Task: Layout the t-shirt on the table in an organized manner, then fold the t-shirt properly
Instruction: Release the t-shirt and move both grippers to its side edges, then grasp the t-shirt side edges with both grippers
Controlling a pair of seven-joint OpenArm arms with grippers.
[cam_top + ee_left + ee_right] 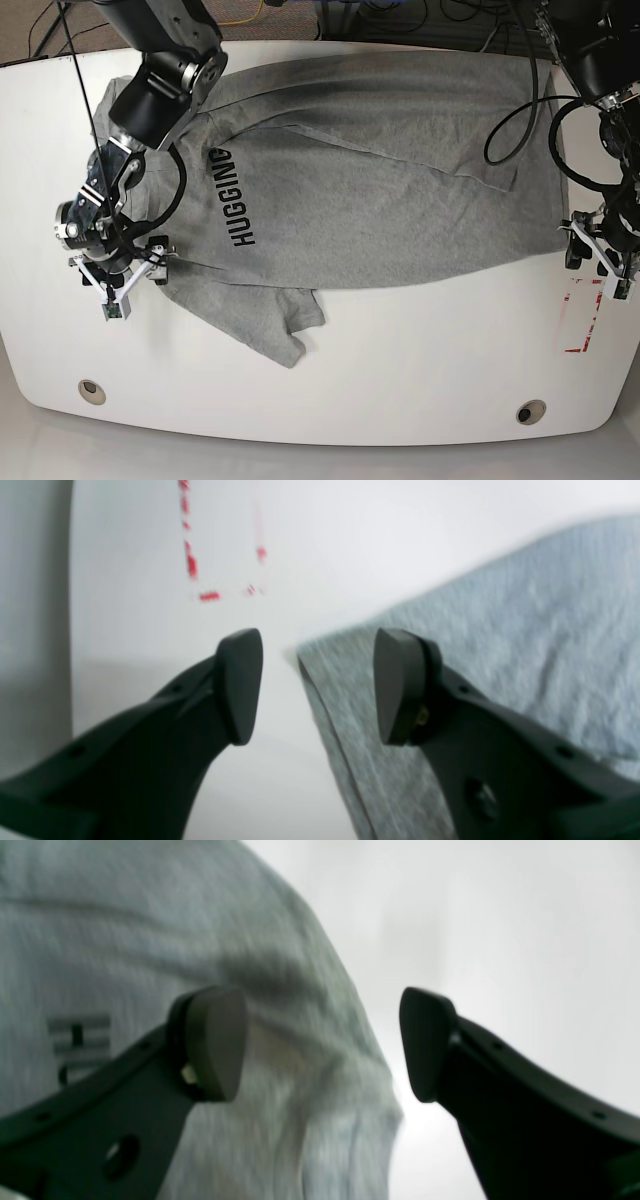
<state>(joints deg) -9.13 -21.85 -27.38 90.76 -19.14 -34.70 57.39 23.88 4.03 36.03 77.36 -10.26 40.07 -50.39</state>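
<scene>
The heather-grey t-shirt [400,190] lies spread across the white table [400,380], neck end to the left and hem to the right, with black "HUGGING" lettering [232,200] showing. One sleeve [285,330] sticks out toward the front. My right gripper [130,280] is open at the shirt's left end; in its wrist view [320,1042] one finger [215,1040] is over the cloth [280,990] and the other over bare table. My left gripper [595,262] is open at the hem's front right corner; in its wrist view [317,685] the jaws straddle the cloth's corner [340,690].
A red-lined rectangular mark [580,320] lies just in front of the left gripper and also shows in the left wrist view [200,555]. Two metal grommets [91,391] [530,411] sit near the front edge. Cables lie beyond the back edge.
</scene>
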